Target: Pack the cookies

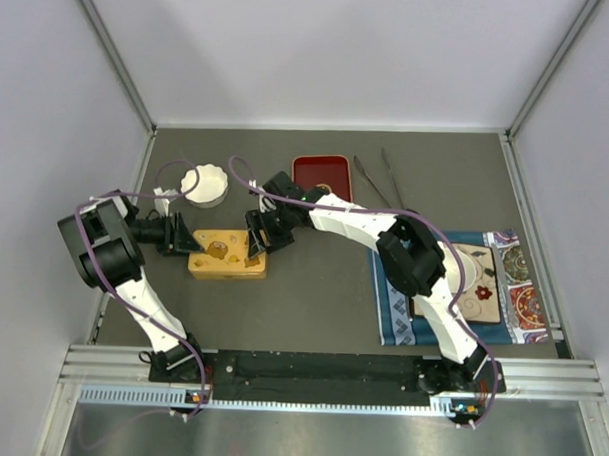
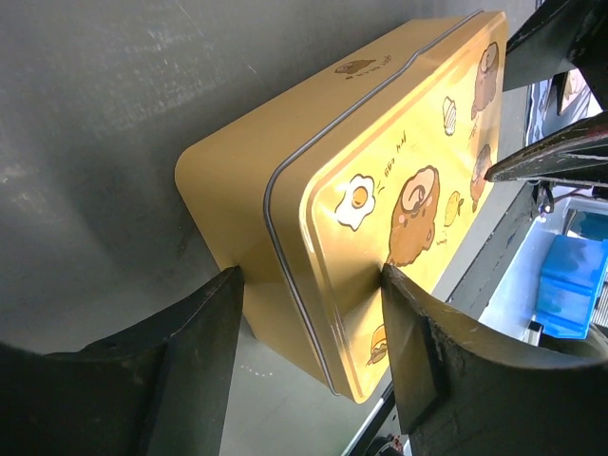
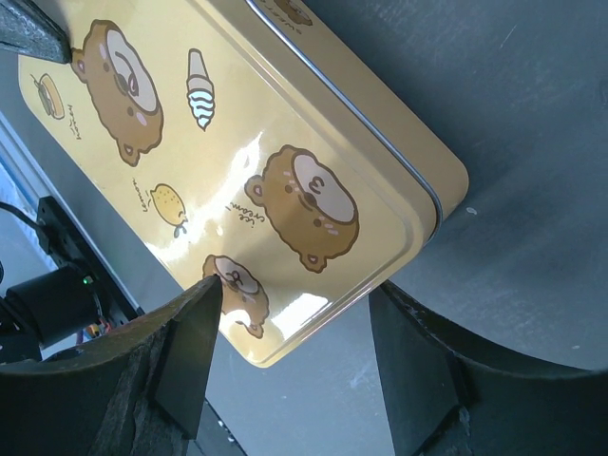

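Observation:
No orange or black cookies show in any view. A closed yellow tin (image 1: 226,255) with bear drawings lies left of the table's middle. My left gripper (image 1: 187,239) is at the tin's left end. In the left wrist view its jaws (image 2: 312,280) stand apart and straddle a corner of the tin (image 2: 313,161), one fingertip at the side wall's lower edge, the other against the lid. My right gripper (image 1: 261,234) is at the tin's right end. It is open (image 3: 294,290) around a corner of the tin (image 3: 237,161), with one tip over the lid.
A white fluted cup (image 1: 204,184) stands behind the tin, and a red tray (image 1: 321,174) is at the back centre. Metal tongs (image 1: 378,181) lie to the tray's right. A patterned mat (image 1: 508,285) with a pale board (image 1: 478,284) lies at the right.

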You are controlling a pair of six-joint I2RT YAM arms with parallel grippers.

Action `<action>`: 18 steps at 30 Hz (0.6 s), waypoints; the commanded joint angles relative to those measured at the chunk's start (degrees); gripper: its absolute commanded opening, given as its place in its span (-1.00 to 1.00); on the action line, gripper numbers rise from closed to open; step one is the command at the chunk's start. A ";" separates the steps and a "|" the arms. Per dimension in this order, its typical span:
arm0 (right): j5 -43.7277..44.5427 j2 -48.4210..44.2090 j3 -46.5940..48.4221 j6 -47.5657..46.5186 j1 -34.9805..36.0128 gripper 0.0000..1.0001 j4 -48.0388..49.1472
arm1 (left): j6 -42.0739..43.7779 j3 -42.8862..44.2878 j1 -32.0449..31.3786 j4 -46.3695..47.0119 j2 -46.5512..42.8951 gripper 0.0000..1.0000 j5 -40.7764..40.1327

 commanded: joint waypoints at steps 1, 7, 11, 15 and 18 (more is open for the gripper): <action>-3.46 -0.44 4.76 -0.27 2.06 0.25 8.84 | 1.67 -0.21 -1.19 -4.28 1.96 0.06 2.66; -3.46 0.18 4.84 -0.45 2.41 0.25 8.93 | 1.32 0.32 -1.19 -4.54 3.46 -0.13 2.75; -3.64 0.53 5.11 -0.45 2.50 0.25 8.84 | 1.14 1.28 -1.19 -5.25 4.86 -0.21 3.37; -3.72 0.35 5.02 -0.62 2.59 0.25 8.84 | 1.41 2.87 -1.19 -6.65 7.59 -0.26 4.07; -3.55 -0.09 4.84 -0.80 2.50 0.25 8.75 | 1.32 3.13 -1.19 -6.48 9.43 -0.30 4.16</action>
